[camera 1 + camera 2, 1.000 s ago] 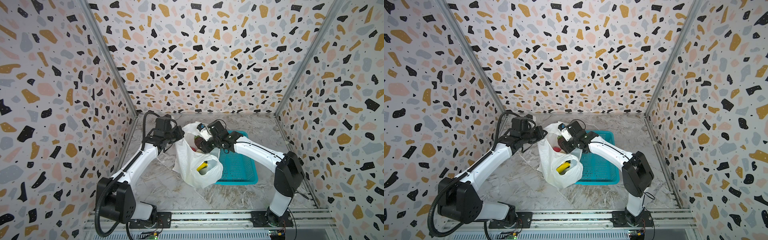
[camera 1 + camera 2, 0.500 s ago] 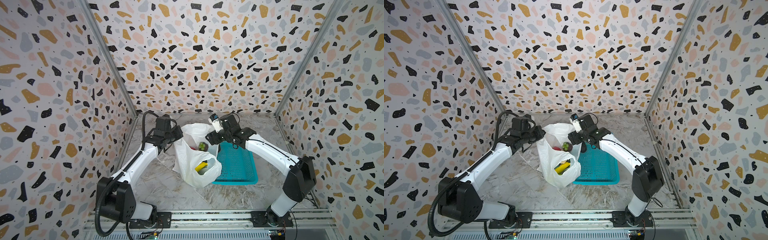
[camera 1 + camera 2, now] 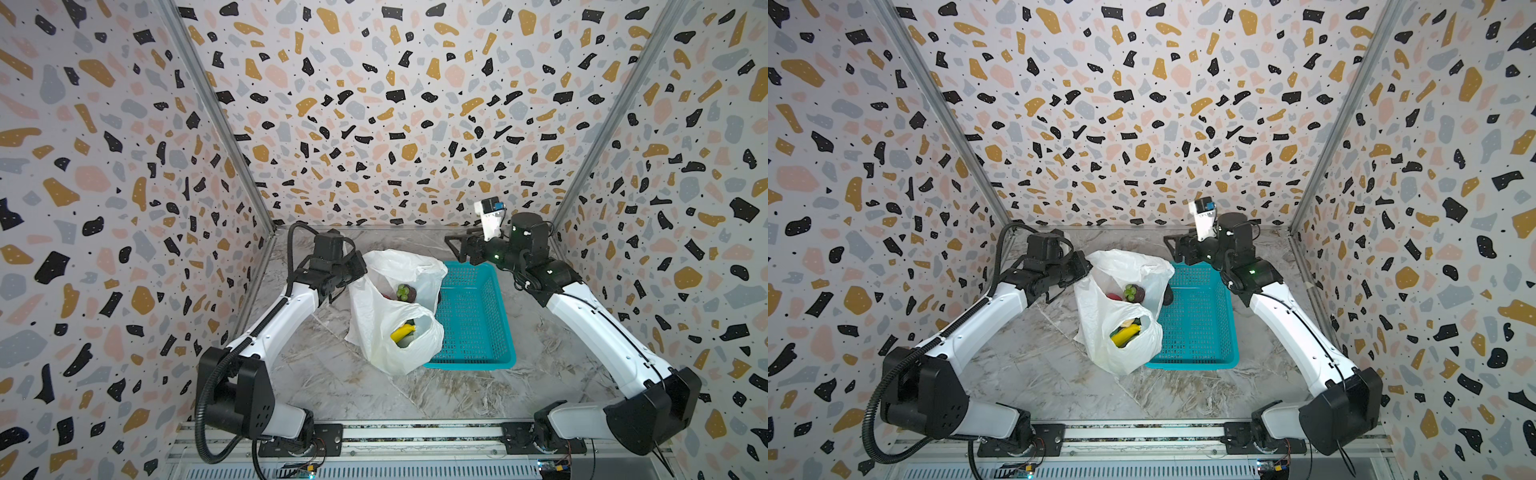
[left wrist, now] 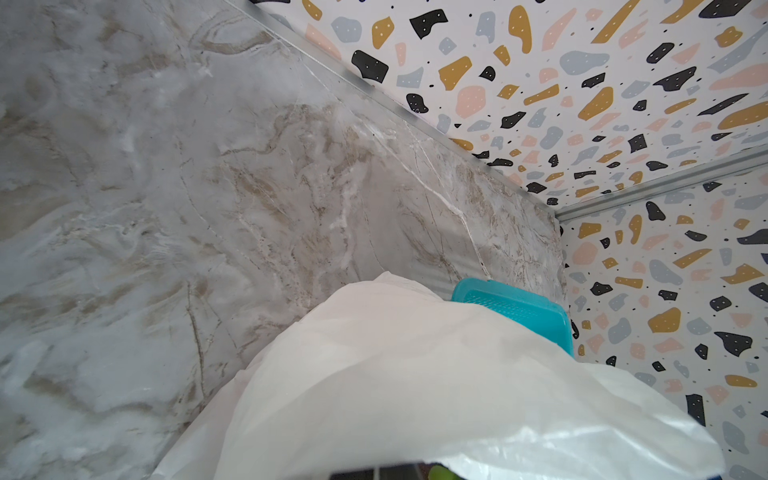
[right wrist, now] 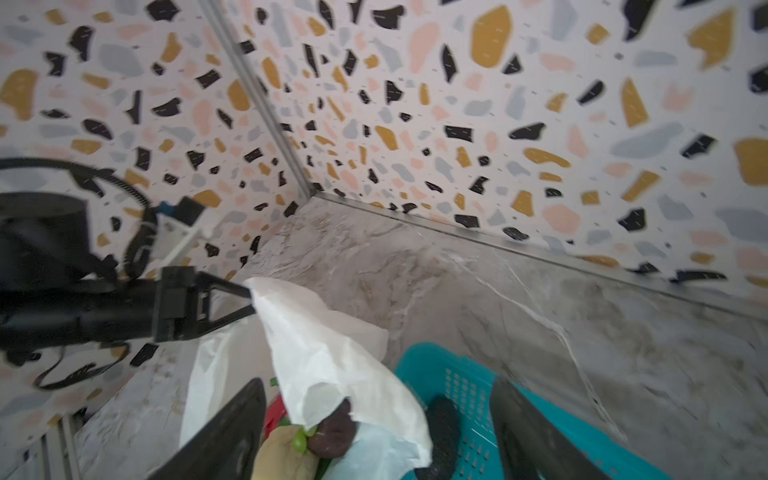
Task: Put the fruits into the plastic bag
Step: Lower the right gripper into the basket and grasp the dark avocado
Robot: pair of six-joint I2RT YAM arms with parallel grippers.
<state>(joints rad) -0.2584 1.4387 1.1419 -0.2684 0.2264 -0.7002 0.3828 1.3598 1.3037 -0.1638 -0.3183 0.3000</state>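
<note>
In both top views, your left gripper (image 3: 361,270) pinches the crinkly white bag (image 3: 370,328) shut at its 10 o'clock rim. The bag slumps on the marble table (image 3: 332,382), touching the teal perforated basket (image 3: 473,324) at 3 o'clock. A yellow banana (image 3: 402,332) and a round maroon ball (image 3: 406,293) show inside.

Your right gripper (image 3: 453,249), at 1 o'clock, gapes wide, holding nothing.

Left wrist view: translucent film fills the foreground.

Right wrist view: black fingers (image 5: 232,436) spread above a cream lump (image 5: 282,457). A dark pebbly piece (image 5: 440,419) lies in the basket.
</note>
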